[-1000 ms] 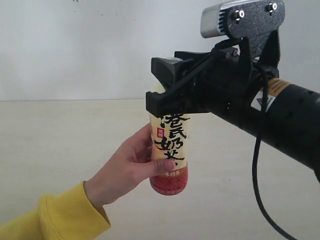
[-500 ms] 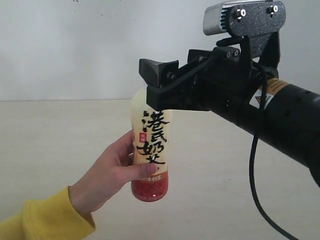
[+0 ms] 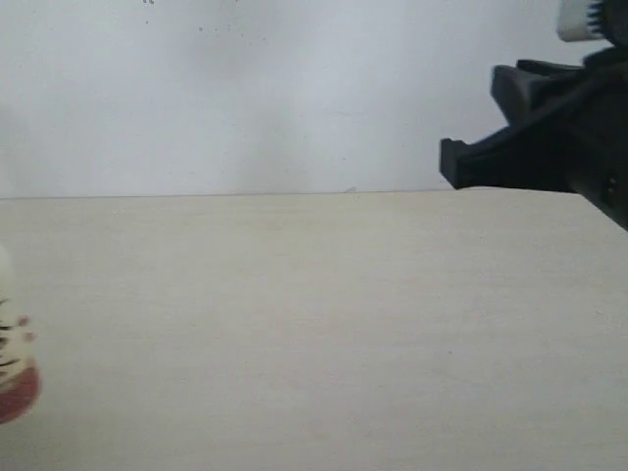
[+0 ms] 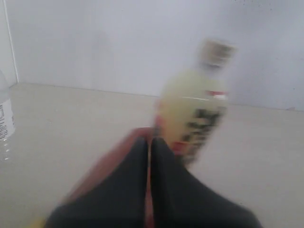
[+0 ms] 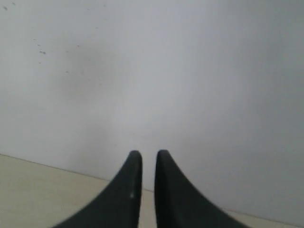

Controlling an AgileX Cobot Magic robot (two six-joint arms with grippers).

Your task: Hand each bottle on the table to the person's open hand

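Observation:
Only the lower part of the cream-and-red tea bottle [image 3: 12,378] shows at the exterior view's left edge, blurred. The left wrist view shows this tea bottle [image 4: 197,111] tilted in the air beyond my left gripper [image 4: 149,140], which is shut and empty. A blurred pinkish shape, seemingly the person's hand [image 4: 108,157], reaches up to the bottle's base. A clear bottle [image 4: 4,124] stands on the table [image 3: 314,324] at that view's edge. My right gripper [image 3: 473,128] hangs at the upper right above the table; the right gripper [image 5: 148,155] has its fingers nearly together and empty. The third bottle is out of view.
A plain white wall [image 3: 245,98] rises behind the table's far edge. The right arm's black body [image 3: 579,137] fills the upper right corner of the exterior view.
The right gripper has let go of the tea bottle and pulled back to the right. The person's hand has carried the bottle down and left, almost out of the exterior view.

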